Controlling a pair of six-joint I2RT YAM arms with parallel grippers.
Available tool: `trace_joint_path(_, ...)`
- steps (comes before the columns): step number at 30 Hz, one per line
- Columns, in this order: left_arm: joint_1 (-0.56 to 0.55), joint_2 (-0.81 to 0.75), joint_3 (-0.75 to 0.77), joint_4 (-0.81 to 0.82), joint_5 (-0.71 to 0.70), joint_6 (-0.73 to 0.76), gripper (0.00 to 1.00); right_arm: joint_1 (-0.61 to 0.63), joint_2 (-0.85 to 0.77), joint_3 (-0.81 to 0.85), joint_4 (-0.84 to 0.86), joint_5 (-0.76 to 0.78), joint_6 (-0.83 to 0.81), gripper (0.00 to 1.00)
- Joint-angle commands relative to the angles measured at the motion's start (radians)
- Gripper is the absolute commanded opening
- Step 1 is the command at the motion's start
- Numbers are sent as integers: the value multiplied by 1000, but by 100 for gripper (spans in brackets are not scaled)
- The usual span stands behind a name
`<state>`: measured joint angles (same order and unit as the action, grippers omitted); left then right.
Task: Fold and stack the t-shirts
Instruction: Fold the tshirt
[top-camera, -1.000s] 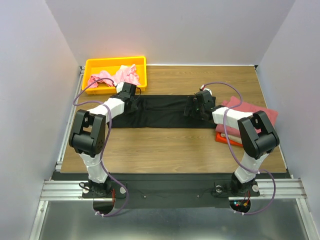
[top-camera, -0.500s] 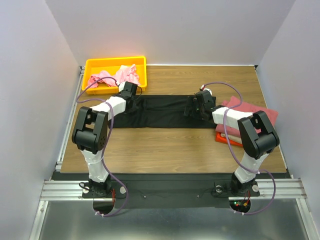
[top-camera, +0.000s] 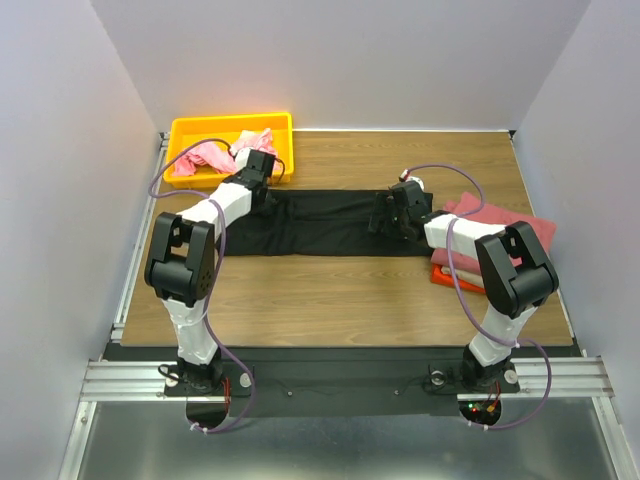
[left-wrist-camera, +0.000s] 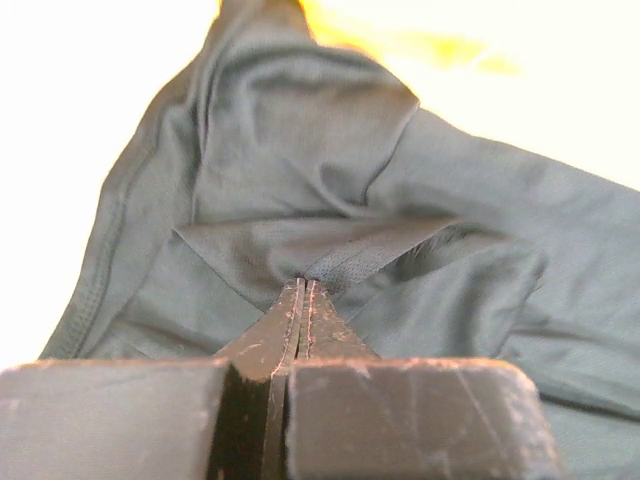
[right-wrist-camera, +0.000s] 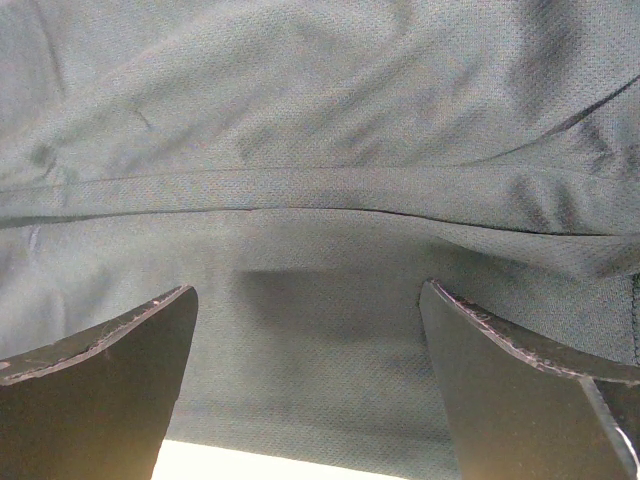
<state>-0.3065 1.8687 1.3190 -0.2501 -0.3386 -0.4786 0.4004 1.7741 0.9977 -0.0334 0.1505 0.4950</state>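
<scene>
Left gripper (left-wrist-camera: 303, 285) of mine is pressed fully together, and the left wrist view shows a raised crease of the black t-shirt (left-wrist-camera: 300, 150), a thin soft knit cloth, nipped at my fingertips. From overhead, this gripper (top-camera: 262, 165) sits at the shirt's far left end, just beside the yellow plastic bin (top-camera: 230, 121) that holds a crumpled light pink t-shirt (top-camera: 205, 155). The black t-shirt (top-camera: 320, 225) lies stretched as a long band across the middle of the wooden table (top-camera: 330, 300), reaching from one arm to the other. My right gripper (top-camera: 385, 212) hangs low over the band's right end with its jaws wide apart. Its wrist view shows the gripper (right-wrist-camera: 307, 290) straddling a stitched seam of the shirt (right-wrist-camera: 300, 120), gripping nothing. A folded dusty rose-red t-shirt (top-camera: 535, 230) rests on a flat orange t-shirt (top-camera: 445, 277) at the table's right edge, partly hidden by my right arm. I judge that the step in hand is taking hold of both ends of the black shirt for a fold. Next, my left jaws will open again, while my right gripper stays still. Compared with a second ago, my left jaws have gone from apart to shut. That gripper has also shifted a little toward the bin, while my right gripper has not moved.
</scene>
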Motion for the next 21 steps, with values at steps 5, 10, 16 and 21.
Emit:
trace_joint_path(5,26,50,147,-28,-79,37,0,-2,54,-22,-112,32,-10,100)
trace_joint_path(10,26,90,203,9,-68,71,2,-2,67,-14,-114,37,-13,100)
trace_joint_path(16,30,124,269,-40,-109,45,45,-2,50,-18,-120,49,-15,100)
trace_joint_path(21,32,61,264,-52,-100,31,74,-3,39,-22,-122,52,-15,100)
